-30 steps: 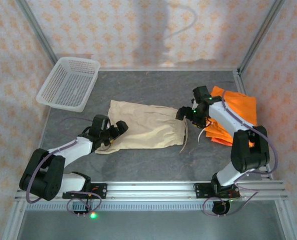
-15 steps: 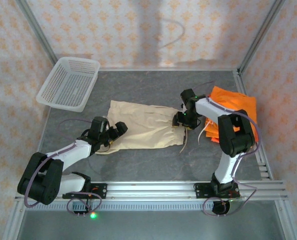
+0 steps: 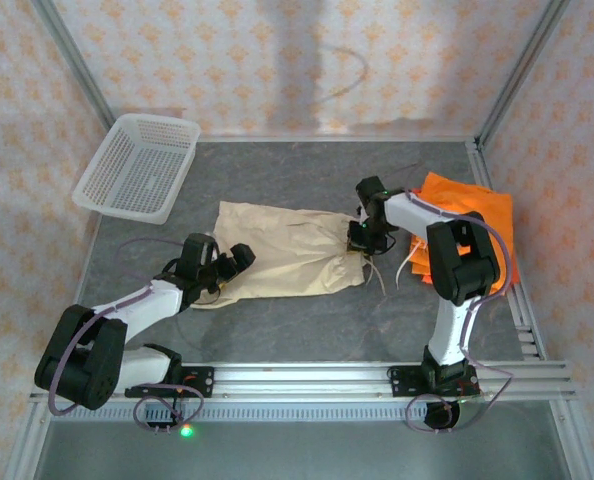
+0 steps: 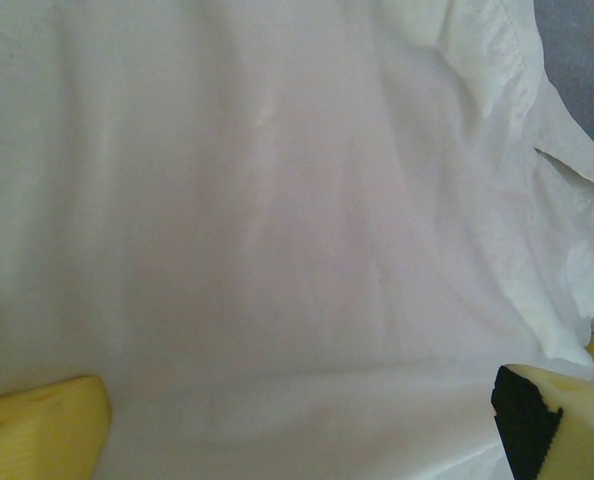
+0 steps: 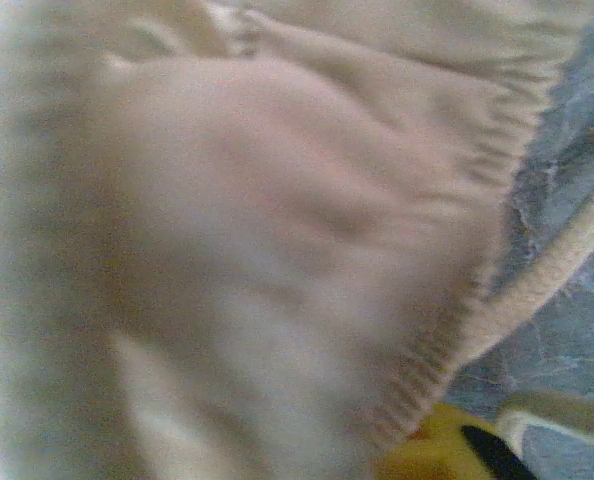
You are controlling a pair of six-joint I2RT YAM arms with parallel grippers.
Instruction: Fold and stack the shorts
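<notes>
cream-beige shorts lie spread flat across the middle of the grey counter, legs to the left and gathered waistband to the right. the orange shorts sit in a layered pile at the right edge, well apart from the white mesh basket in the far left corner.

the left tool hangs over the near left corner of the beige cloth with its jaws wide. in the left wrist view its yellow fingers stand far apart with smooth cloth between them and nothing pinched. the right tool is down on the far right end, at the waistband. the right wrist view is blurred, with bunched cloth pressed close and one yellow pad just below the hem. whether that tool is clamped on the cloth cannot be told. the drawstring trails loose on the counter just beside it.

the step in hand looks like taking both ends for the first fold. to do it well, the right tool should catch the whole thickness of the waistband, not the drawstring alone, which would slide out. the left tool should come low and bite both layers at the hem corner before any lift. both ends should then rise together, just clear of the counter, so the cloth folds over itself without dragging or wrinkling.
</notes>
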